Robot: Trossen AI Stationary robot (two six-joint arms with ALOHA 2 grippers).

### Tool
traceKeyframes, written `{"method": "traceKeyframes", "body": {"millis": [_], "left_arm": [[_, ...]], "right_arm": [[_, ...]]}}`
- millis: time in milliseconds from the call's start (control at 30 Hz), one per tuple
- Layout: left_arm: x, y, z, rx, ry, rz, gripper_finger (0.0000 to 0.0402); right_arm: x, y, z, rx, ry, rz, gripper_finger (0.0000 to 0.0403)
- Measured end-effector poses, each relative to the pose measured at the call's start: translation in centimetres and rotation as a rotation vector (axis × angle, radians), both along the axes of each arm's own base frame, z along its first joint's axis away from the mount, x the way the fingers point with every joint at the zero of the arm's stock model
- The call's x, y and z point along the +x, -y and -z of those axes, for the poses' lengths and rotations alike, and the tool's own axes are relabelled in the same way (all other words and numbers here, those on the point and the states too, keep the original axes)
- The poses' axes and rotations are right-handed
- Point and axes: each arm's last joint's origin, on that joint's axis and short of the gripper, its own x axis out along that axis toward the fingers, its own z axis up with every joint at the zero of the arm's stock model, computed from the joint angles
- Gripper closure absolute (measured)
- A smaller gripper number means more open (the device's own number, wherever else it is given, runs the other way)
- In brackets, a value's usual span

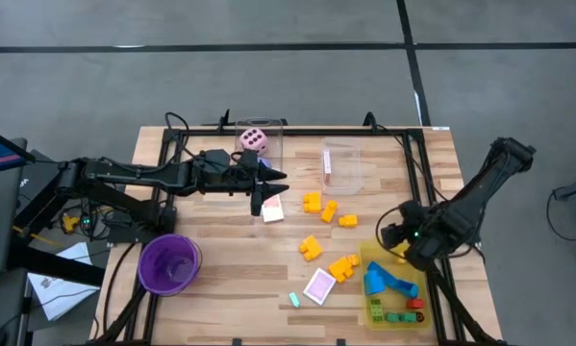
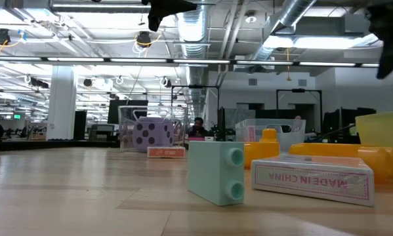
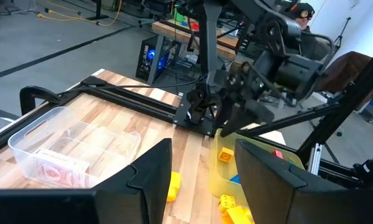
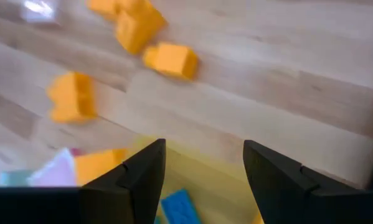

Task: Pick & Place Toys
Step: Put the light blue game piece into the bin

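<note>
1. If lowered blind from above the yellow tray (image 1: pixel 368 259), likely to clip the rim and shove the whole tray. Right gripper (image 1: pixel 395 236) hanging over the tray's corner, fingers apart, nothing between them.
2. Toys yet to be collected: one yellow block (image 1: pixel 343 267) just beside the tray, a pink-white card (image 1: pixel 319 285) a little farther out, a mint block (image 1: pixel 293 300) beyond that, and more yellow blocks (image 1: pixel 329 211) well apart from the tray (blue, green and red pieces already inside).
3. Risk of a poor pinch on the nearest block: lying so close to the tray wall, little room for a finger on that side. Might skid away or tip against the wall instead of being lifted.
4. Risk with the card: flat on the wood, hard to get under, apt to slide rather than rise.
5. Left gripper (image 1: pixel 265 192) waiting far from the tray, fingers likewise apart and empty. Possible crowding if sent toward the same scattered blocks.
</note>
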Motion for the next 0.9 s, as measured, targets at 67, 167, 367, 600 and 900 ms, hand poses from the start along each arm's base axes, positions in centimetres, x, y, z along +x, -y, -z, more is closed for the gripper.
{"method": "traceKeyframes", "body": {"millis": [67, 167, 367, 600, 900], "left_arm": [[0.0, 0.0, 0.0, 0.0, 0.0, 0.0, 0.0229], [0.0, 0.0, 0.0, 0.001, 0.0, -0.003, 0.0229], [0.0, 0.0, 0.0, 0.001, 0.0, -0.004, 0.0229], [0.0, 0.0, 0.0, -0.018, 0.001, -0.006, 0.0229], [0.0, 1.6, 0.1, 0.016, -0.007, 0.058, 0.0229]], "right_arm": [[-0.1, 0.3, -0.4, -0.006, 0.06, 0.006, 0.0196], [-0.1, 0.6, -1.1, -0.024, 0.17, 0.016, 0.0196], [0.3, 0.6, -2.3, -0.078, 0.351, -0.027, 0.0196], [1.2, -0.1, -3.1, -0.146, 0.45, -0.124, 0.0196], [2.5, -1.2, -4.9, -0.262, 0.599, -0.247, 0.0196]]}}
